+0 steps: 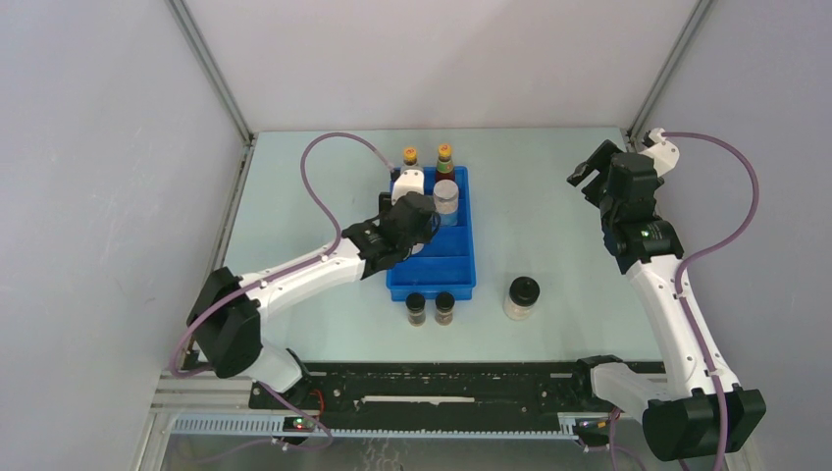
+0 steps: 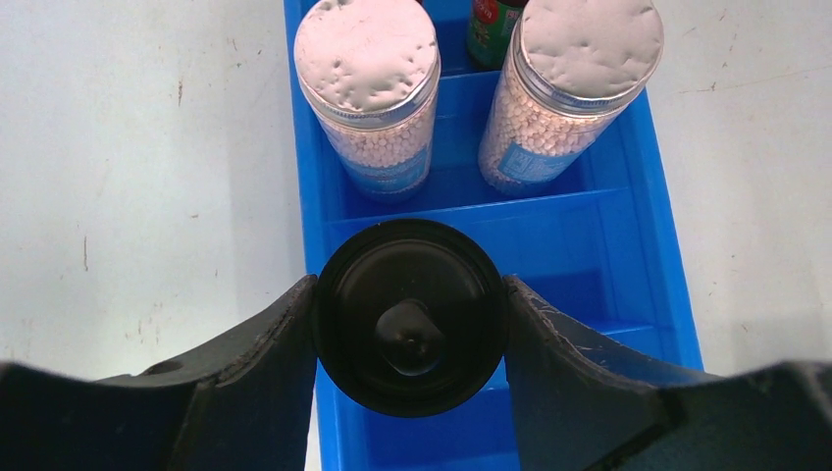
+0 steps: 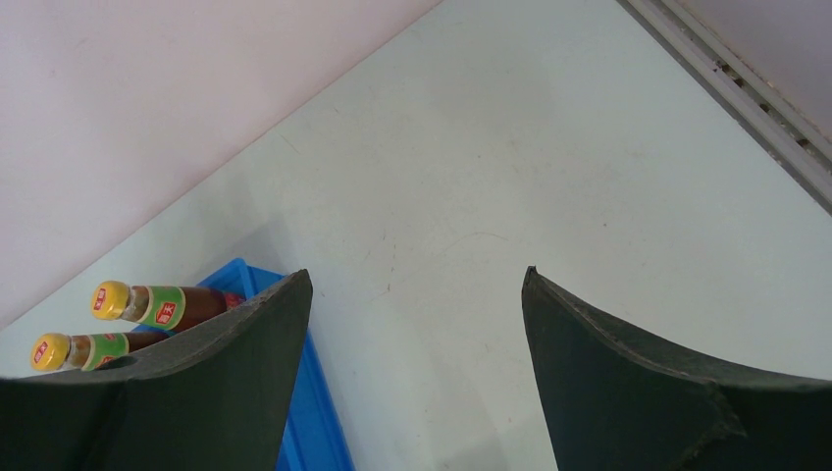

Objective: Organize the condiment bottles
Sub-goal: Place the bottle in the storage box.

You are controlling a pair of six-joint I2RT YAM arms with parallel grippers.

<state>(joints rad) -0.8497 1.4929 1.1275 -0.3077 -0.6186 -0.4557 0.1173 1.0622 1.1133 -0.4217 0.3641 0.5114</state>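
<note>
My left gripper (image 2: 410, 289) is shut on the lid of a pale black-lidded jar (image 2: 410, 324), held over the left side of the blue tray (image 2: 608, 245). Just beyond it, two grey-lidded blue-labelled jars (image 2: 368, 88) (image 2: 579, 78) stand side by side in a tray compartment. Two red sauce bottles with yellow caps (image 1: 410, 157) (image 1: 444, 154) stand at the tray's far end. A second black-lidded jar (image 1: 521, 297) stands on the table right of the tray. Two tiny dark jars (image 1: 416, 308) (image 1: 444, 307) stand at its near end. My right gripper (image 3: 417, 280) is open and holds nothing.
The right arm (image 1: 638, 235) is raised near the back right corner, well away from the tray (image 1: 432, 277). Grey walls enclose the table on three sides. The tray's nearest compartments (image 2: 589, 334) are bare.
</note>
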